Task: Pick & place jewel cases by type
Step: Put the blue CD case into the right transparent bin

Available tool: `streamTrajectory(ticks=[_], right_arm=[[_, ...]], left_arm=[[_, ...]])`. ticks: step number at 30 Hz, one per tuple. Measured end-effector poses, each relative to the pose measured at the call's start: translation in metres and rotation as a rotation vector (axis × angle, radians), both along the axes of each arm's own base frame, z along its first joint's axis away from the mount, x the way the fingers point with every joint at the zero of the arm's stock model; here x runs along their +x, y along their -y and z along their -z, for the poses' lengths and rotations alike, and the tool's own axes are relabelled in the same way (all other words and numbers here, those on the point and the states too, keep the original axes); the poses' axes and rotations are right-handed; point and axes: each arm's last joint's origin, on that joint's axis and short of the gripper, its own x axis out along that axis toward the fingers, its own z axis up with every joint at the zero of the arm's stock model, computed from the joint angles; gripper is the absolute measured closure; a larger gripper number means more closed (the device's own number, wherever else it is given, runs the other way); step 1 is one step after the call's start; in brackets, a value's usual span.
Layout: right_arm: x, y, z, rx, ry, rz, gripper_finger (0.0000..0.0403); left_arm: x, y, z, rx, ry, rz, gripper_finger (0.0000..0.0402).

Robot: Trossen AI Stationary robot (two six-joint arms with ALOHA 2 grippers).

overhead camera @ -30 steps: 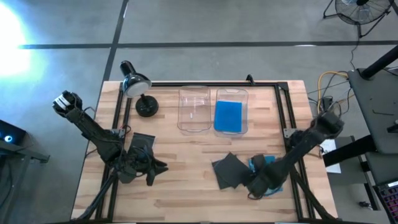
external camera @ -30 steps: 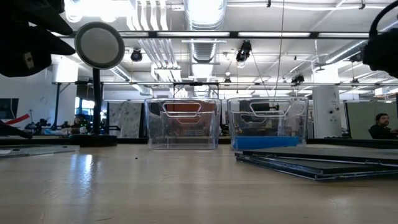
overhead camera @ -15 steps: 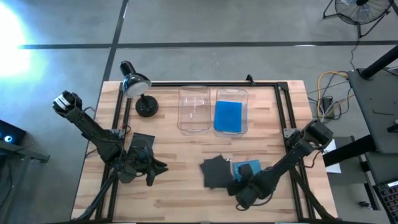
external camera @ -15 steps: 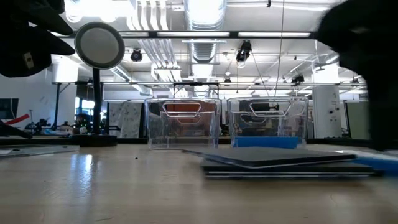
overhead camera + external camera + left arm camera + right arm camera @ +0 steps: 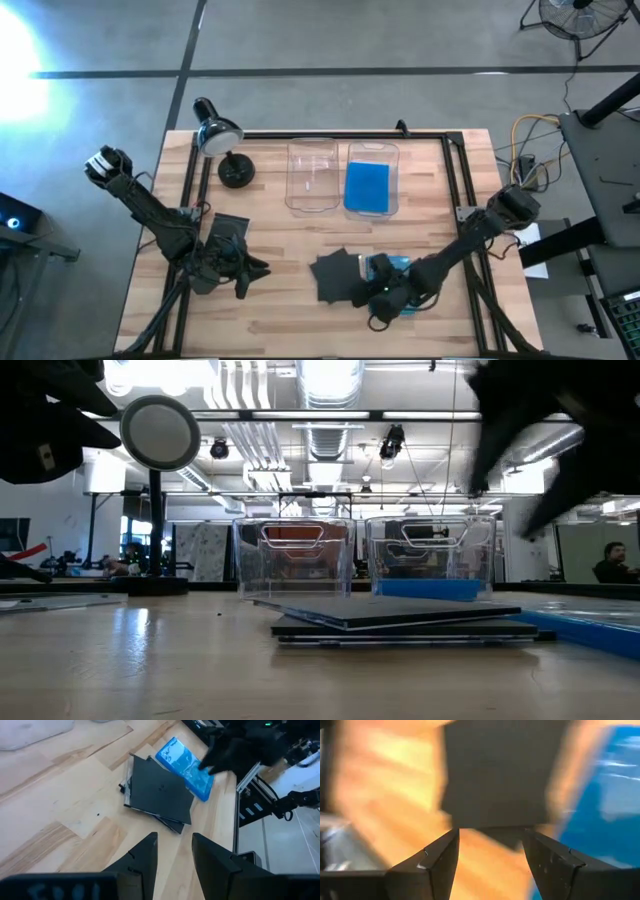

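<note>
- My right gripper (image 5: 383,300) hung low over the loose jewel cases near the front of the table (image 5: 290,330), fingers spread and pinching nothing.
- The dark jewel cases (image 5: 340,278) lay as an overlapped stack, with a blue jewel case (image 5: 398,268) just beside them and partly under my arm.
- I judged the main risk was dragging the stack: coming down at the dark cases' edge with spread fingers could shove them across the wood or catch two at once.
- The blue case sat so close that a careless close might have clipped it too, mixing the types.
- My left gripper (image 5: 232,262) waited partly open at the table's left front.
- The right clear bin (image 5: 372,150) held one blue case (image 5: 366,187) lying flat.
- The left clear bin (image 5: 312,150) showed nothing inside.
</note>
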Motion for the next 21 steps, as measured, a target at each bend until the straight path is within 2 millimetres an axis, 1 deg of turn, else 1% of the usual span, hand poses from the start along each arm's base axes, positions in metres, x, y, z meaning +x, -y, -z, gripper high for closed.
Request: streamTrajectory(ticks=[2, 4, 6, 8, 12, 15, 21], right_arm=[[-0.016, 0.002, 0.003, -0.007, -0.105, 0.088, 0.0191], [-0.031, 0.001, 0.001, 0.032, -0.209, 0.153, 0.0191], [-0.045, -0.001, 0.0, 0.068, -0.324, 0.193, 0.0191], [-0.055, -0.006, 0.003, 0.086, -0.393, 0.204, 0.0191], [-0.065, -0.012, 0.01, 0.103, -0.43, 0.173, 0.0191], [-0.072, -0.009, 0.019, 0.076, -0.458, 0.17, 0.0191], [-0.079, -0.003, 0.041, 0.081, -0.428, 0.103, 0.0191]], left_arm=[[0.0, 0.0, 0.0, -0.005, 0.001, -0.001, 0.0298], [0.0, 0.0, 0.0, -0.009, 0.004, -0.002, 0.0298], [0.0, 0.0, -0.001, -0.015, 0.007, -0.004, 0.0298], [0.0, 0.0, -0.001, -0.016, 0.008, -0.004, 0.0298], [0.0, 0.0, -0.001, -0.015, 0.008, -0.003, 0.0298], [0.001, 0.0, -0.001, -0.015, 0.008, -0.004, 0.0298], [0.001, 0.0, -0.001, -0.017, 0.008, -0.006, 0.0298]])
